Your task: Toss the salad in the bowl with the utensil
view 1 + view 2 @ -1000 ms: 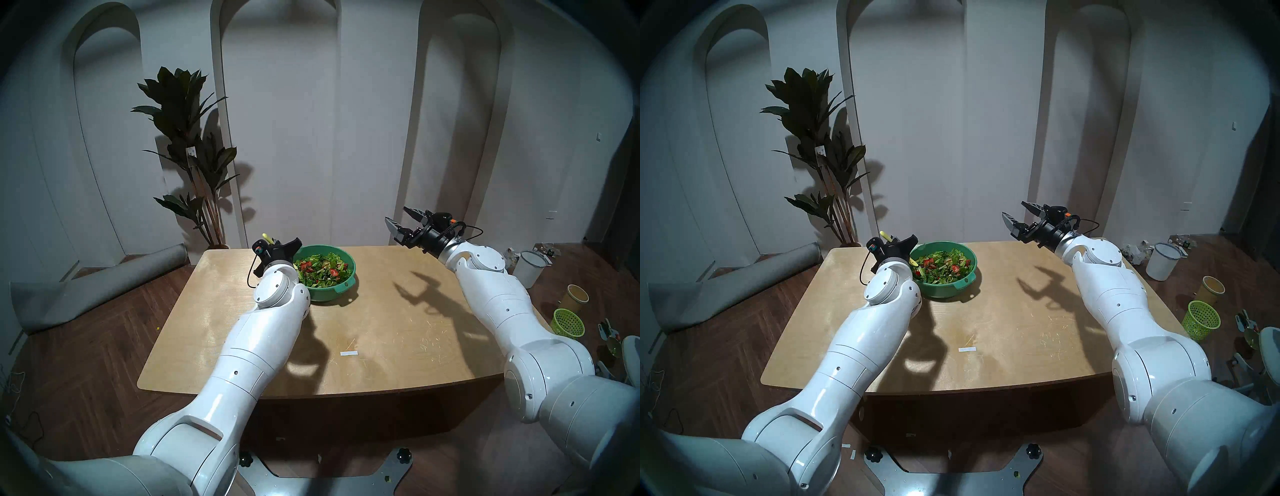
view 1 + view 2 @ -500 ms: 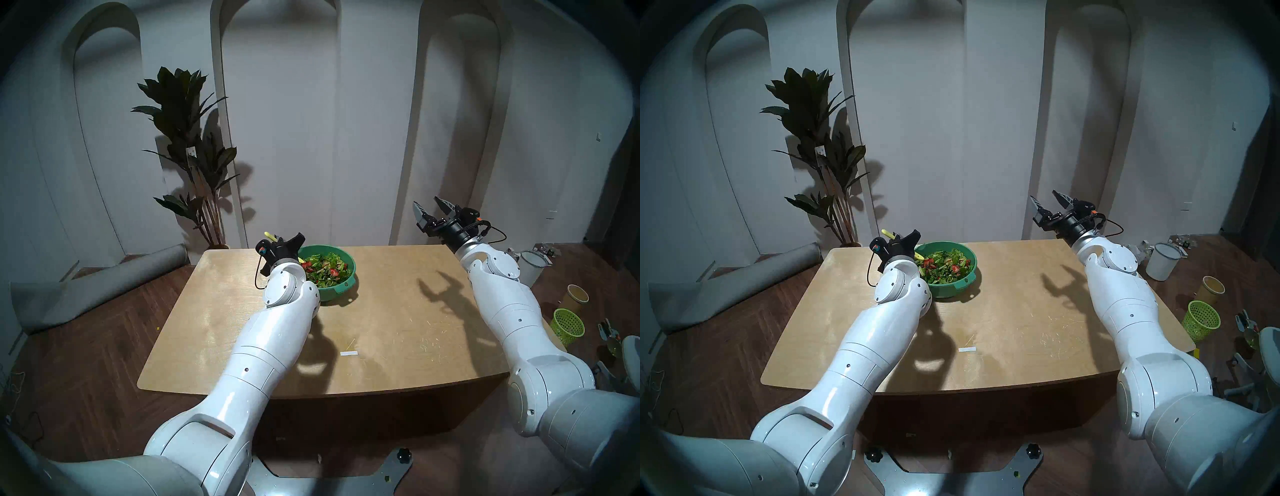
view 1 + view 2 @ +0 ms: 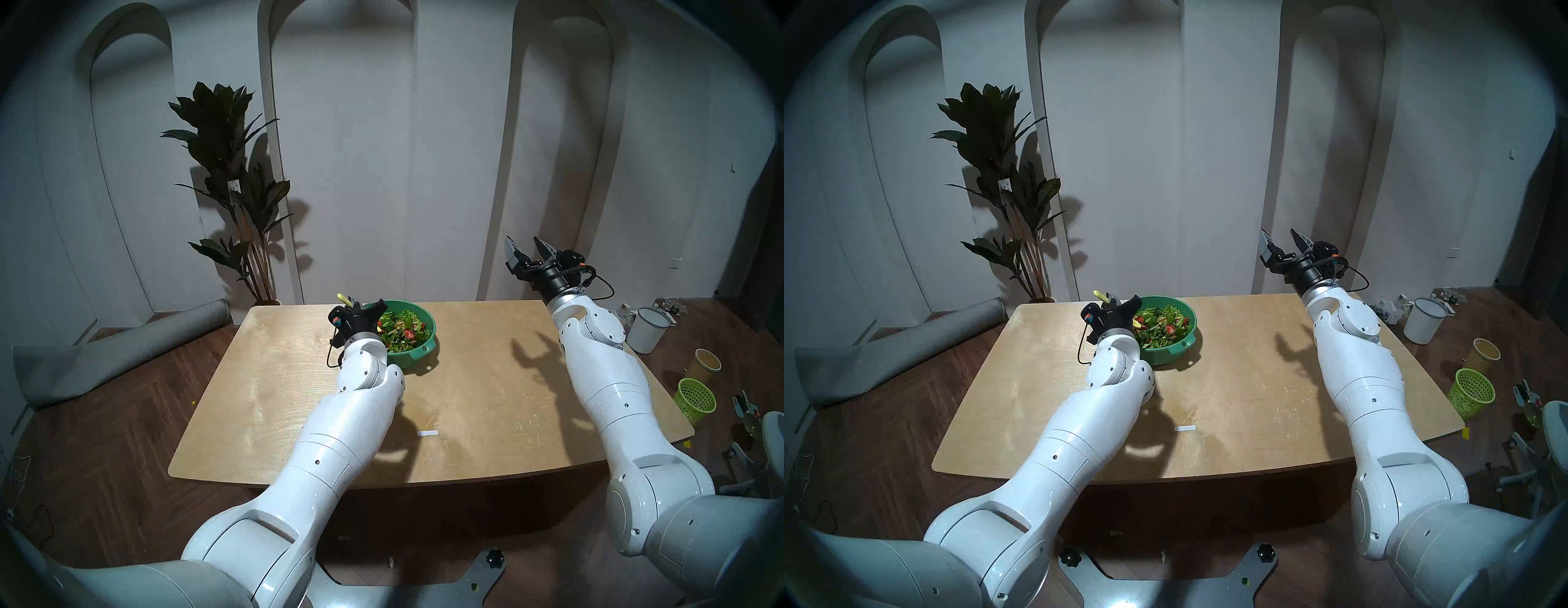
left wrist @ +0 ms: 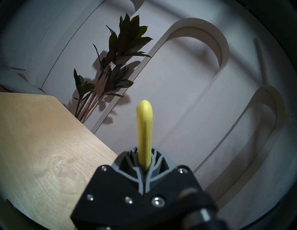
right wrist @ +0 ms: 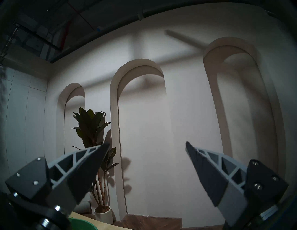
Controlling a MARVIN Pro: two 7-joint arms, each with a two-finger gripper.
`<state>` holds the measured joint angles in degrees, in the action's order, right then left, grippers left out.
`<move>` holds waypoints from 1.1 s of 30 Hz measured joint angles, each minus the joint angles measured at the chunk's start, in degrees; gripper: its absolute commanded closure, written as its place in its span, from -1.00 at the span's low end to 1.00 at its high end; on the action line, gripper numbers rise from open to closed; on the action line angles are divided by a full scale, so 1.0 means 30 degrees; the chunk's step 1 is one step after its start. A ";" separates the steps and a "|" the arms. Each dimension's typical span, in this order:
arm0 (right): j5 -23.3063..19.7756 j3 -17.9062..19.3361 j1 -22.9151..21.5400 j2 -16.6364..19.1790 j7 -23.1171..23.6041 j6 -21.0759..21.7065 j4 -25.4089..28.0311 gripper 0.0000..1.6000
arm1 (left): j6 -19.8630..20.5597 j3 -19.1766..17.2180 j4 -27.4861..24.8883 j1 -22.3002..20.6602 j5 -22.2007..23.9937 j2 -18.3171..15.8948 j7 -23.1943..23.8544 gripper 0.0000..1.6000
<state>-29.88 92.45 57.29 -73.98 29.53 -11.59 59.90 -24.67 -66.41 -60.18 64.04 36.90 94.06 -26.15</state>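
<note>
One bowl [image 3: 418, 349] sits toward the far left of the worktop [image 3: 263, 407], holding one heap of salad [image 3: 403, 331]: green leaves with red tomato bits spread through them. The left pincer [image 4: 145, 167] is clenched on the one utensil [image 4: 144, 128], gripping it partway along. The handle end sticks up past the fingers, and a yellow sliver of the other end shows beyond the pincer at the near-left rim of the bowl, over or in the leaves; which of the two cannot be told from here.

The right pincer [image 5: 147, 147] is released, its jaws spread wide and empty, held high over the far right of the worktop, well apart from the bowl.

Judging by this, the pickup is done and the tossing is under way. The red pieces already look scattered through the greens, but how much stirring is left cannot be read from one moment.

Counted: two arms, one bowl, one utensil, one salad. Off the worktop to the right stand one lime mesh basket [image 3: 697, 400], one white pot [image 3: 647, 329] and one tan cup [image 3: 706, 364]; one plant [image 3: 231, 178] stands at the far left.
</note>
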 measured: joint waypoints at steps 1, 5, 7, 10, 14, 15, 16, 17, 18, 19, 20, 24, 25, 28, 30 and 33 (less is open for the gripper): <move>0.0000 0.0011 0.0091 -0.0054 -0.0173 0.0089 0.0167 -1.00 | -0.0094 0.0100 0.0154 -0.0004 -0.0109 -0.0014 0.0067 1.00; 0.0000 0.0053 0.0587 -0.0362 -0.1208 0.0597 0.1069 -1.00 | -0.0650 0.0516 0.1017 -0.0105 -0.0702 -0.0192 0.0430 1.00; 0.0004 0.0057 0.0817 -0.0479 -0.1632 0.0835 0.1510 -1.00 | -0.0861 0.0639 0.1363 -0.0189 -0.0923 -0.0298 0.0556 1.00; 0.0040 0.0058 0.1159 -0.0677 -0.2368 0.1209 0.2124 -1.00 | -0.1225 0.0830 0.1927 -0.0384 -0.1277 -0.0487 0.0777 1.00; 0.0263 0.0061 0.1715 -0.0948 -0.3515 0.1815 0.3158 -1.00 | -0.1687 0.1027 0.2840 -0.0780 -0.1693 -0.0686 0.1055 1.00; 0.0283 0.0061 0.1744 -0.0965 -0.3561 0.1845 0.3201 -1.00 | -0.1707 0.1032 0.2882 -0.0805 -0.1711 -0.0698 0.1067 1.00; 0.0302 0.0061 0.1773 -0.0981 -0.3607 0.1875 0.3243 -1.00 | -0.1727 0.1038 0.2923 -0.0830 -0.1730 -0.0710 0.1079 1.00; 0.0342 0.0061 0.1834 -0.1014 -0.3688 0.1934 0.3319 -1.00 | -0.1766 0.1049 0.2991 -0.0880 -0.1768 -0.0737 0.1104 1.00; 0.0411 0.0067 0.1931 -0.1055 -0.3860 0.2074 0.3474 -1.00 | -0.1860 0.1083 0.3138 -0.0972 -0.1836 -0.0756 0.1149 1.00; 0.0508 0.0072 0.2105 -0.1120 -0.4228 0.2278 0.3812 -1.00 | -0.1970 0.1129 0.3424 -0.1127 -0.1923 -0.0760 0.1207 1.00; 0.0575 0.0077 0.2220 -0.1167 -0.4495 0.2424 0.4056 -1.00 | -0.2038 0.1158 0.3640 -0.1239 -0.1975 -0.0760 0.1242 1.00; 0.0790 0.0091 0.2531 -0.1313 -0.5271 0.2859 0.4729 -1.00 | -0.2235 0.1219 0.4332 -0.1594 -0.2113 -0.0722 0.1334 1.00; 0.0902 0.0102 0.2698 -0.1384 -0.5693 0.3102 0.5090 -1.00 | -0.2300 0.1253 0.4664 -0.1781 -0.2168 -0.0690 0.1368 1.00; 0.1138 0.0154 0.3125 -0.1531 -0.6629 0.3762 0.6071 -1.00 | -0.2380 0.1321 0.5446 -0.2248 -0.2314 -0.0616 0.1450 1.00; 0.1253 0.0176 0.3300 -0.1603 -0.7127 0.4113 0.6484 -1.00 | -0.2405 0.1358 0.5883 -0.2501 -0.2405 -0.0586 0.1485 1.00; 0.1443 0.0211 0.3600 -0.1721 -0.7921 0.4773 0.7181 -1.00 | -0.2449 0.1389 0.6614 -0.2914 -0.2519 -0.0533 0.1534 1.00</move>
<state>-25.55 93.09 68.09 -79.14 5.76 2.73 81.44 -32.02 -62.24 -40.33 55.30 29.34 92.46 -21.55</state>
